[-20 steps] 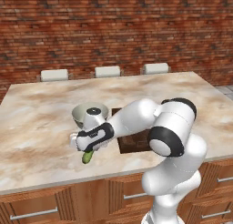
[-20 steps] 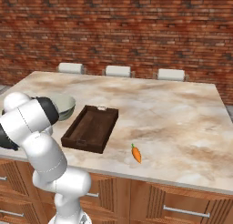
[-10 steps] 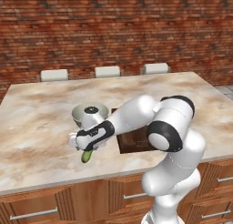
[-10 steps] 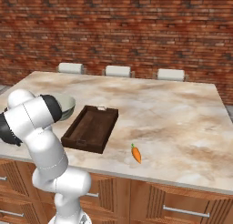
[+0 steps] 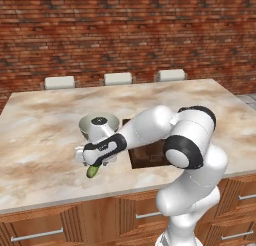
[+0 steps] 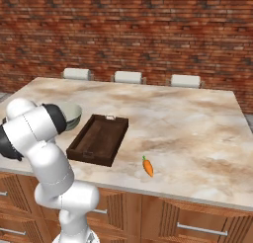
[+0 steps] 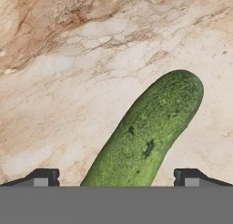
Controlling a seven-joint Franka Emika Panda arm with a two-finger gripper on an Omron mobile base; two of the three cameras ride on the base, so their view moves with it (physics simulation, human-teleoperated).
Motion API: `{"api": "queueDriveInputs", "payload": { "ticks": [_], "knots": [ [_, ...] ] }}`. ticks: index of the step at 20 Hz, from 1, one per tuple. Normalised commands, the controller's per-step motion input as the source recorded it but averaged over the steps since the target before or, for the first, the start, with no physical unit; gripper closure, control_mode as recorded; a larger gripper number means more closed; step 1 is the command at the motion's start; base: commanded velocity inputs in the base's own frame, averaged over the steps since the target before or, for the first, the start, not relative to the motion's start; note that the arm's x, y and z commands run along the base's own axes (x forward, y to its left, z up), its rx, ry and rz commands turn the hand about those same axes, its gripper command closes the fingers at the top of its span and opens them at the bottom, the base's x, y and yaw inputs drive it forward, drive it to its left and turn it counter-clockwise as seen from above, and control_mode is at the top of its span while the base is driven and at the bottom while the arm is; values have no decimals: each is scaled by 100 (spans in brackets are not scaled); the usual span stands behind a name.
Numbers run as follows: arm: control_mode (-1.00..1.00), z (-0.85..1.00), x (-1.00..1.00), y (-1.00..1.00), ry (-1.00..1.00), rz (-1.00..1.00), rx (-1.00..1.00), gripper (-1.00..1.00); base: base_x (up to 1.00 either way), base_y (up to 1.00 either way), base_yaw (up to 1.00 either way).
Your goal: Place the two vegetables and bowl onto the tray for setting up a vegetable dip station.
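1. Hanging low over the front left part of the marble desk [image 5: 45, 125], the gripper [image 5: 89, 162] sits right above the cucumber [image 5: 92, 171].
2. From the hand view, the cucumber [image 7: 145, 134] lies on the desk between the two fingertips [image 7: 43, 176], with clear gaps on both sides, so the jaws stand wide and touch nothing.
3. The bowl [image 5: 99, 126] sits on the desk just behind the gripper, beside the left end of the tray [image 5: 150, 155].
4. From the right base view, the tray [image 6: 99, 139] holds nothing, and the bowl [image 6: 71, 114] peeks out behind the arm.
5. The carrot [image 6: 147, 167] lies on the desk near the front edge, to the right of the tray and apart from it.
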Motion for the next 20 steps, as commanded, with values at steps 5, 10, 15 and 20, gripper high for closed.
{"api": "queueDriveInputs", "payload": {
  "ticks": [5,10,15,20],
  "knots": [
    [-100,-6,-11,0,0,0,0,100,0,0,0],
    [-100,0,0,0,0,0,0,100,0,0,0],
    [-100,0,0,0,0,0,0,100,0,0,0],
    [-100,30,-1,0,0,-9,0,100,0,0,0]
  ]
}}
